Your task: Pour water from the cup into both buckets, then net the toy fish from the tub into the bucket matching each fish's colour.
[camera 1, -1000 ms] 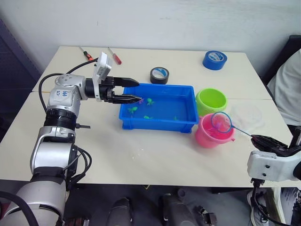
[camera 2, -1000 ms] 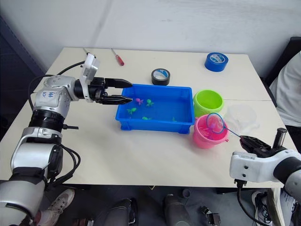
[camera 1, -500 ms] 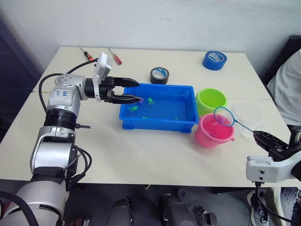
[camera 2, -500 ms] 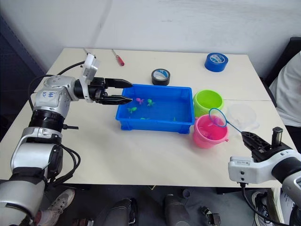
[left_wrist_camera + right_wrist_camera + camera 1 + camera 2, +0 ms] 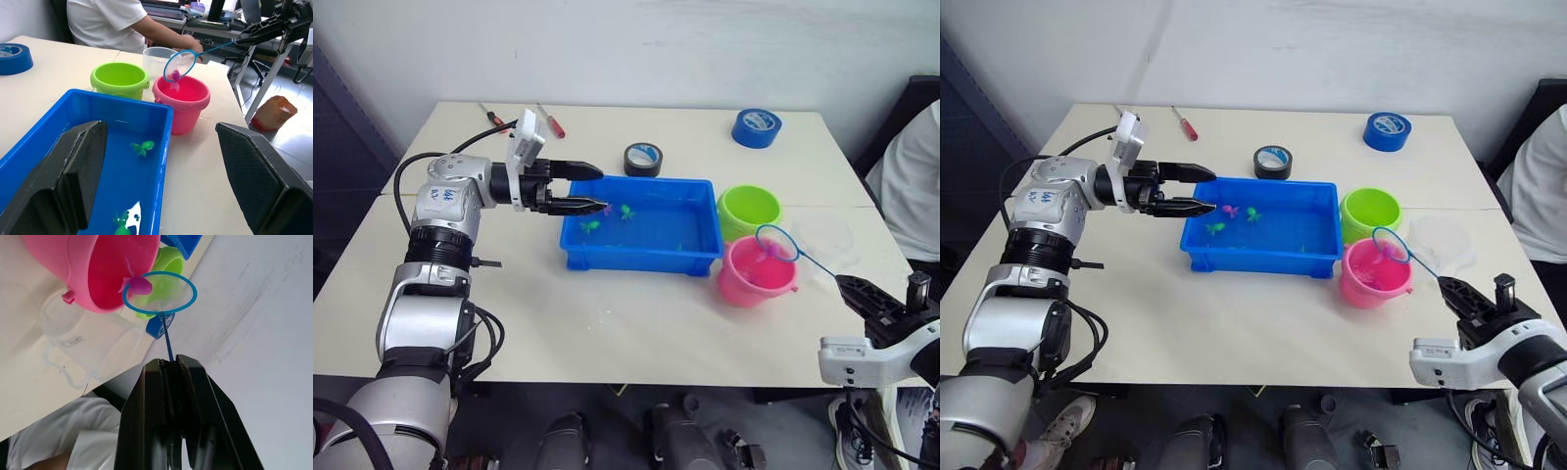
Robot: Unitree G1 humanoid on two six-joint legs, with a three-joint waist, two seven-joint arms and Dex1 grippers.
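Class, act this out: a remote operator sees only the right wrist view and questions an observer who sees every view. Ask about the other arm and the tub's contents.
Operator: Where is the left pincer?
Observer: The left pincer is open at the left end of the tub.
Operator: My right pincer grips the net. Are there any fish in the tub?
Observer: Yes. There are several green fish and one magenta fish near the left end.
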